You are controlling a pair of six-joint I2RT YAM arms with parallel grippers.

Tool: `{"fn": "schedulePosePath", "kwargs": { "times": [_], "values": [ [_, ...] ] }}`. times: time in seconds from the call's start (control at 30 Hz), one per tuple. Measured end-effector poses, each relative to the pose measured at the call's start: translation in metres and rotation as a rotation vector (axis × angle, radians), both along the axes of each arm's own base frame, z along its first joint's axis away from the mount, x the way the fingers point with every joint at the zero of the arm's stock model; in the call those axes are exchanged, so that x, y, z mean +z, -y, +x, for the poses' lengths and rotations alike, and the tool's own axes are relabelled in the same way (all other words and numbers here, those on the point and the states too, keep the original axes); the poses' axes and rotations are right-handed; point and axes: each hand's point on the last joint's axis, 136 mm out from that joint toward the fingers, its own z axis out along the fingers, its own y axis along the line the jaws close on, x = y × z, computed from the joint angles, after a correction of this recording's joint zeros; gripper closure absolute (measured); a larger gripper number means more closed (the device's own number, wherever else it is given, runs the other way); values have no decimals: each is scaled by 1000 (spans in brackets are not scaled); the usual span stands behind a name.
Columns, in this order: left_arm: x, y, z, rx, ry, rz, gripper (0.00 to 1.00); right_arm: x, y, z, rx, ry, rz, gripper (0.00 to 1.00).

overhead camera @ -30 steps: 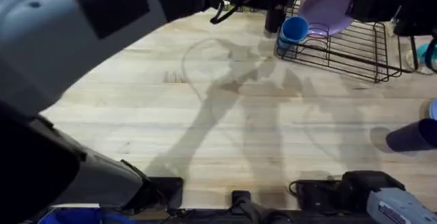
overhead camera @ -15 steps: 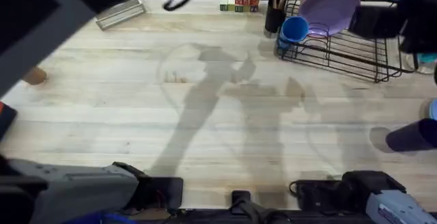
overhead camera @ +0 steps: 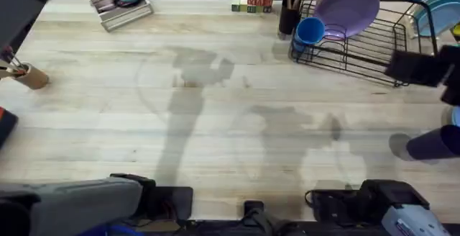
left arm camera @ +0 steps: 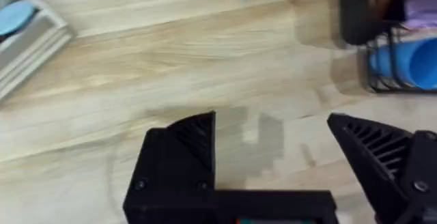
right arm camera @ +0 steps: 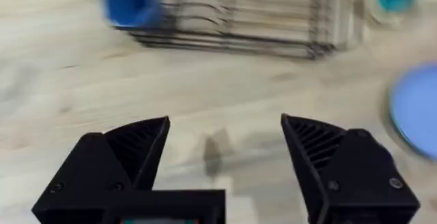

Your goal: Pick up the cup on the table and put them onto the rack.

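The bright blue cup [overhead camera: 310, 32] rests tipped at the left end of the black wire rack [overhead camera: 366, 52], at the table's [overhead camera: 215, 128] far right. The left wrist view shows the cup [left arm camera: 410, 63] behind the rack's wires, far ahead of my open, empty left gripper [left arm camera: 273, 138]. My right gripper [right arm camera: 225, 142] is open and empty too, over bare wood on the near side of the rack [right arm camera: 273, 36], with the cup [right arm camera: 130, 2] off to one side. A dark blurred part of the right arm [overhead camera: 420, 69] hangs by the rack's right end.
Purple and orange plates [overhead camera: 348, 2] stand in the rack. A black utensil holder [overhead camera: 289, 16] and small blocks [overhead camera: 253, 4] sit beside it. A tan pen holder [overhead camera: 29, 76] is at the left edge, a grey tray [overhead camera: 118, 11] far left, a dark purple cup [overhead camera: 431, 144] right.
The left arm has pulled back towards the upper left corner of the view, uncovering the table. The right arm has shifted slightly lower, still by the rack's right end. The cup has not moved.
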Motion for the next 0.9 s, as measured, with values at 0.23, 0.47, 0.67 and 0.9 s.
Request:
{"fn": "schedulePosePath", "kwargs": {
  "times": [0.23, 0.47, 0.67, 0.9],
  "values": [
    [14, -55, -11, 119, 13, 13, 7, -17, 42, -35, -254, -108, -39, 6],
    [13, -82, -12, 187, 2, 17, 8, -21, 75, -63, -458, -171, -94, 6],
    [13, -86, -12, 197, 2, 18, 8, -22, 93, -80, -588, -190, -101, 6],
    [13, -86, -12, 195, 2, 20, 8, -21, 106, -88, -676, -182, -101, 6]
  ]
}}
